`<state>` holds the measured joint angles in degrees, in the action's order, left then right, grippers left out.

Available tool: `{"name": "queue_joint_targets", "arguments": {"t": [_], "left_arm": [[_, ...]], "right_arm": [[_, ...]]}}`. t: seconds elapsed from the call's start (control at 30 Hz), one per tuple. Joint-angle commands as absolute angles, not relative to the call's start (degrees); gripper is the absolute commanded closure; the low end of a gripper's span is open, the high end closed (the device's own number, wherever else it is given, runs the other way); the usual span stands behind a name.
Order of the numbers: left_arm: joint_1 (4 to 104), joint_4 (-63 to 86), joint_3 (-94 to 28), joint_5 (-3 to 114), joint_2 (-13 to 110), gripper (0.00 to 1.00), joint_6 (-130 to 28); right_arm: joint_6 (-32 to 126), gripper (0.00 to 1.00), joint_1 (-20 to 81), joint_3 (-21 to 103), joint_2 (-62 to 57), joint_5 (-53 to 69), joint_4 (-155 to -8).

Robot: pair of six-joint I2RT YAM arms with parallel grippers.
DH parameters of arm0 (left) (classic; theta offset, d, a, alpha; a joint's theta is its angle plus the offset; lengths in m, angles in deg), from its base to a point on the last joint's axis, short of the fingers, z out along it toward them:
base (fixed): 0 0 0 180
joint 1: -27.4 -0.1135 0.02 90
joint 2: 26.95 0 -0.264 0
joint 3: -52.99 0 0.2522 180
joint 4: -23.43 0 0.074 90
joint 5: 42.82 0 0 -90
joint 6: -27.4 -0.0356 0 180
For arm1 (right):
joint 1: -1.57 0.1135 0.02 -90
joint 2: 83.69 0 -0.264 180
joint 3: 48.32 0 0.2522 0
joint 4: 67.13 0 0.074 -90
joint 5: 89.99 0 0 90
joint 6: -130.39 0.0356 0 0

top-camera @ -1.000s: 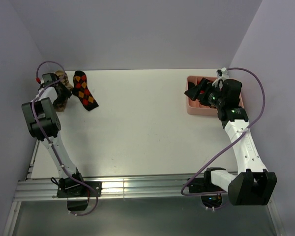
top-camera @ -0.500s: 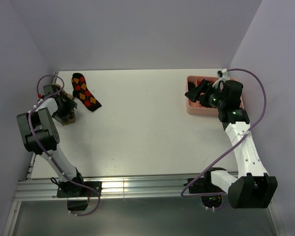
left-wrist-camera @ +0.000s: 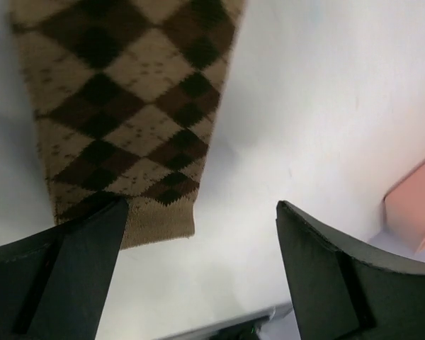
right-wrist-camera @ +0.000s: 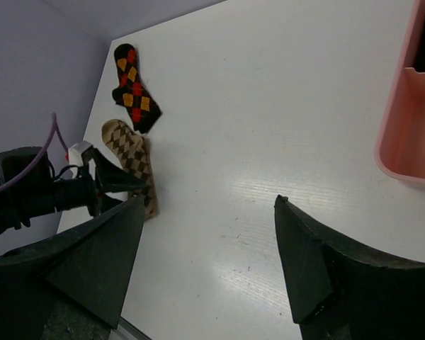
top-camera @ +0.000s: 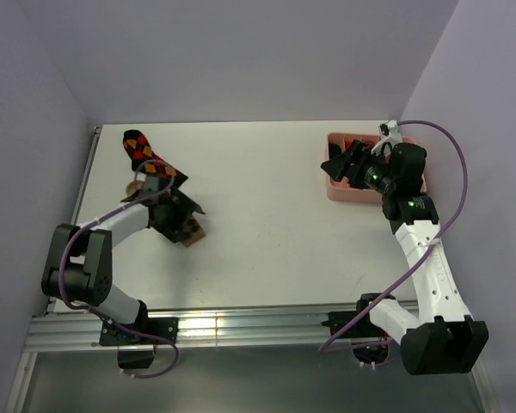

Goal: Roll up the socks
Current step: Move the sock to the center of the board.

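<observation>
Tan argyle sock [left-wrist-camera: 120, 106] flat, well left of pink bin [right-wrist-camera: 397, 134], middle hidden from above by left gripper [left-wrist-camera: 202, 205], long axis diagonal, cuff toward bin, that gripper spread wide and empty, right gripper [right-wrist-camera: 209, 205] wide at bin.

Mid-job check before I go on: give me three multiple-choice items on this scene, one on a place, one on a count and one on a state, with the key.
1. Where on the table is the pink tray?
A) far left corner
B) centre
C) far right side

2. How many diamond-patterned socks lie in view on the table?
A) two
B) four
C) none

3. How do the left fingers stand?
A) shut on the tray's rim
B) open over the end of the tan sock
C) shut on a red ball

Key:
1 C: the top view shows it at the table's far right edge.
2 A: the right wrist view shows the tan sock and the black, red and orange sock.
3 B: the left wrist view shows them wide apart at the sock's end.
</observation>
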<state>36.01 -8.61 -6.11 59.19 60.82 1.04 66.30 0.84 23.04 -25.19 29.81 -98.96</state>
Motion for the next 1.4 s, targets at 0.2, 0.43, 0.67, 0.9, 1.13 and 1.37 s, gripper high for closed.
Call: {"name": "queue_joint_targets", "arguments": {"t": [0.2, 0.43, 0.67, 0.9, 1.13, 1.37], "left_arm": [[59.3, -19.1, -30.3, 50.0, 65.0, 0.08, 0.6], [61.6, -25.4, -32.2, 36.0, 61.8, 0.18, -25.3], [61.6, -23.2, -24.4, 33.4, 61.3, 0.25, -41.4], [61.6, -19.2, -20.7, 38.6, 66.6, 0.42, -39.7], [62.3, -14.5, -19.0, 45.3, 72.0, 0.48, -35.0], [64.7, -9.0, -22.9, 50.4, 79.0, 0.48, -21.6]], "right_arm": [[66.2, 0.19, 3.9, 23.3, -28.0, 30.4, -97.7], [66.8, 0.19, 4.6, 20.9, -29.9, 31.3, -97.2], [67.5, 0.20, 4.6, 18.4, -30.6, 33.0, -97.2], [67.2, 0.20, 4.5, 17.3, -31.0, 32.7, -98.2], [66.1, 0.21, 4.5, 16.4, -32.5, 30.9, -99.4], [65.4, 0.21, 4.5, 16.6, -32.4, 29.9, -99.9]]}}
